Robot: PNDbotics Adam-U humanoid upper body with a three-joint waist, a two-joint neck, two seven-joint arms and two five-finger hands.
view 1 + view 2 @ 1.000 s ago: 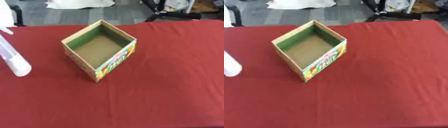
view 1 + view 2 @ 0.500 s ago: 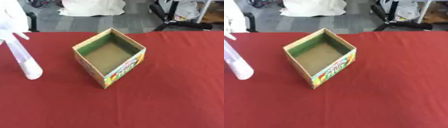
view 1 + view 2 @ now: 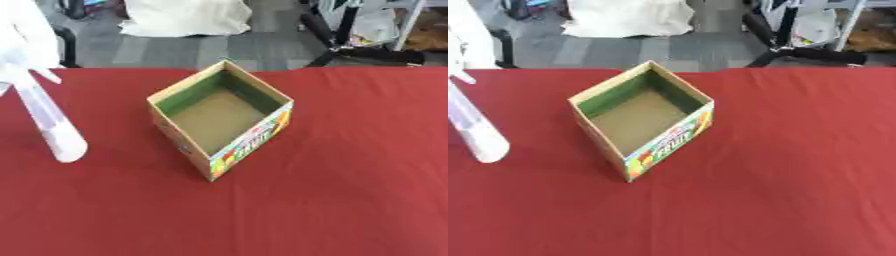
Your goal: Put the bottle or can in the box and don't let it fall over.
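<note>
An open cardboard box [image 3: 220, 116] with a green inner lining and a fruit print on its front side stands corner-on in the middle of the red table [image 3: 350, 190]; it is empty. A long pale bottle [image 3: 48, 122] is at the far left, slanting up and to the left in the picture. A person's white-clad hand [image 3: 24, 42] is at the bottle's upper end; how it grips is hidden. Box and bottle are well apart. Neither of my hands shows in either view.
The red cloth ends at the far edge [image 3: 798, 69], with grey floor beyond. A white bundle [image 3: 185, 16] and a black stand's legs [image 3: 350, 42] are on that floor behind the table.
The whole picture has shifted down and right, so the camera has moved. The white-clad hand now shows more fully at the bottle's top. The box has not moved on the cloth.
</note>
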